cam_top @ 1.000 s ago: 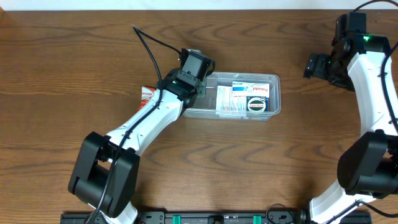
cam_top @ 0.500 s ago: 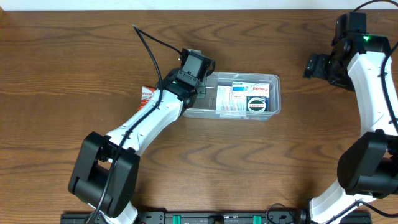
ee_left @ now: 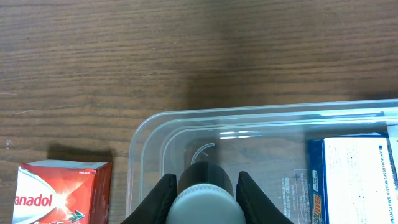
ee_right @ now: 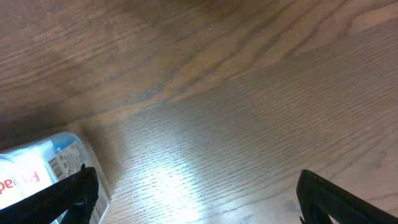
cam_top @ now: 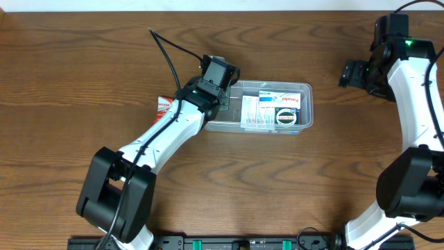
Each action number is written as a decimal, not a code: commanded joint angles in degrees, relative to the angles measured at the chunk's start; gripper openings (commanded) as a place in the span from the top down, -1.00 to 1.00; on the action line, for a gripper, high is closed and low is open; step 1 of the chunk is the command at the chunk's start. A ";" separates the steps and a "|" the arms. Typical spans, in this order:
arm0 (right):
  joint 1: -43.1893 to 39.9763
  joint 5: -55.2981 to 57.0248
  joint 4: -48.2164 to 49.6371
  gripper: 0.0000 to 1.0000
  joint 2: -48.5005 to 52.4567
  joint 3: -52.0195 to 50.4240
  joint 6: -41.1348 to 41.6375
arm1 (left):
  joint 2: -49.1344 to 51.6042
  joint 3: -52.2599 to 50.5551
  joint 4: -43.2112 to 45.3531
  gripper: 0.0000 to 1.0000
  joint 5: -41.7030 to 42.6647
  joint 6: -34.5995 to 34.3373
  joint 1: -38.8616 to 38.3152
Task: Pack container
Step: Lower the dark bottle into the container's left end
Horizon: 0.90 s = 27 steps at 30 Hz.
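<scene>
Left end effector, clamped on a small round bottle with a pale cap, hangs directly over the left end of the clear container. The container lies at mid-worktop, its long axis running left to right. The tub's floor beneath the bottle looks bare, while a blue-and-white box and a square box with a round green-ringed logo fill its right half. A red Panadol box sits outside, just beside the container's left wall. The right end effector, jaws wide apart and empty, hangs well off to the right. The drop appears to belong to the left arm: release from its present height.
</scene>
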 commanded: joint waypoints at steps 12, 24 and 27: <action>-0.15 0.57 0.00 -0.99 -0.11 0.61 -0.72 | 0.42 -0.04 -0.24 0.52 -1.75 0.50 0.02; -0.15 0.57 0.00 -0.98 -0.11 0.61 -0.72 | 0.42 -0.04 0.24 0.74 -1.77 0.48 0.02; -0.15 0.57 0.00 -0.98 -0.11 0.63 -0.72 | 0.42 -0.04 0.57 0.84 -1.75 0.48 0.02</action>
